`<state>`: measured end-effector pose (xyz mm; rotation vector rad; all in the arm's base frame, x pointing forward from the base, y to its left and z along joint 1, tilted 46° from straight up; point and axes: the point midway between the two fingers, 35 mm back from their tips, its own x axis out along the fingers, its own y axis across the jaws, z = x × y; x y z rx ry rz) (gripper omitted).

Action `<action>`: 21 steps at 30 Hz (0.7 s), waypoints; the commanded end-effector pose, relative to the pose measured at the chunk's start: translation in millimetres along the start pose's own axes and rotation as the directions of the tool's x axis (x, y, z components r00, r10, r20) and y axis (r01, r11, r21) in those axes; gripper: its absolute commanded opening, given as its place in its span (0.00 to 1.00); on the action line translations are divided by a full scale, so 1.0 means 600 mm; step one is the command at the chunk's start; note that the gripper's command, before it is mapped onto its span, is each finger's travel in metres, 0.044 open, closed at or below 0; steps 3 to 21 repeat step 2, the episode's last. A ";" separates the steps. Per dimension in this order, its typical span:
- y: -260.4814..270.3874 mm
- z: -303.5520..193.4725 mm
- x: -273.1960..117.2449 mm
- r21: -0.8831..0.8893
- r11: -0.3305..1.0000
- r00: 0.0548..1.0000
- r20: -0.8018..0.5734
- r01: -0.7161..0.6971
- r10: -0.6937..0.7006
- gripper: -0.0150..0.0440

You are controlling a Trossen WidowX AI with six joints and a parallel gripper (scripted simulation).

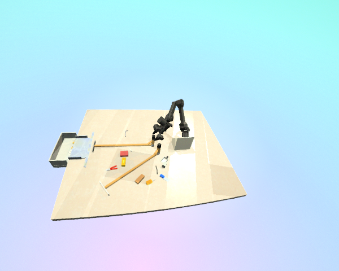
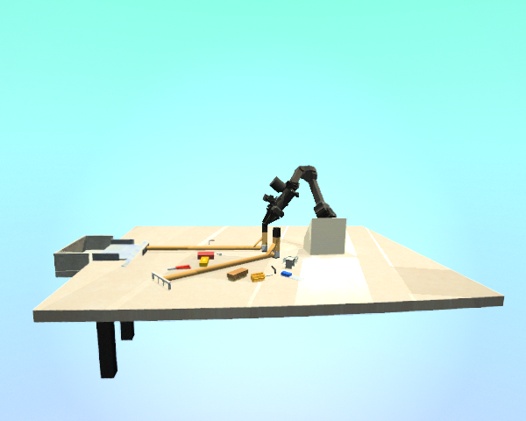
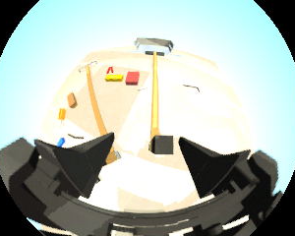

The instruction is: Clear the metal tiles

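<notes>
The long scraper (image 1: 120, 144) (image 2: 200, 247) (image 3: 155, 93) lies on the table, its blade at the near edge of the steel plate (image 1: 82, 147) (image 2: 120, 250) and its black-topped grip post upright. My gripper (image 1: 156, 135) (image 2: 271, 217) (image 3: 147, 138) is wide open and empty, just above and behind the post; the post top shows between the fingers in the wrist view, nearer the right finger. The catch box (image 1: 56, 164) (image 2: 71, 264) (image 3: 153, 42) stands at the plate's far end. Small orange pieces (image 1: 73, 143) show inside it near the plate. No tile can be made out on the plate, which is small and pale.
A rake (image 1: 131, 170) (image 2: 217, 264) (image 3: 94, 98) lies slantwise, its upright grip beside the scraper's. A red block (image 1: 124, 153) (image 3: 133, 78), yellow block (image 1: 123, 161), red pliers (image 1: 113, 167) and brown block (image 1: 139, 178) lie around it. A hex key (image 1: 126, 132) lies beyond the scraper.
</notes>
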<state>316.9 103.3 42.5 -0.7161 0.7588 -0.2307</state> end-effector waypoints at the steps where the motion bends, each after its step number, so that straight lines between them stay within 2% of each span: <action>1: 0.000 0.007 -0.010 0.006 1.000 1.000 -0.002 0.004 -0.004 1.00; 21: 0.000 0.008 -0.012 0.006 1.000 1.000 -0.003 0.004 -0.004 1.00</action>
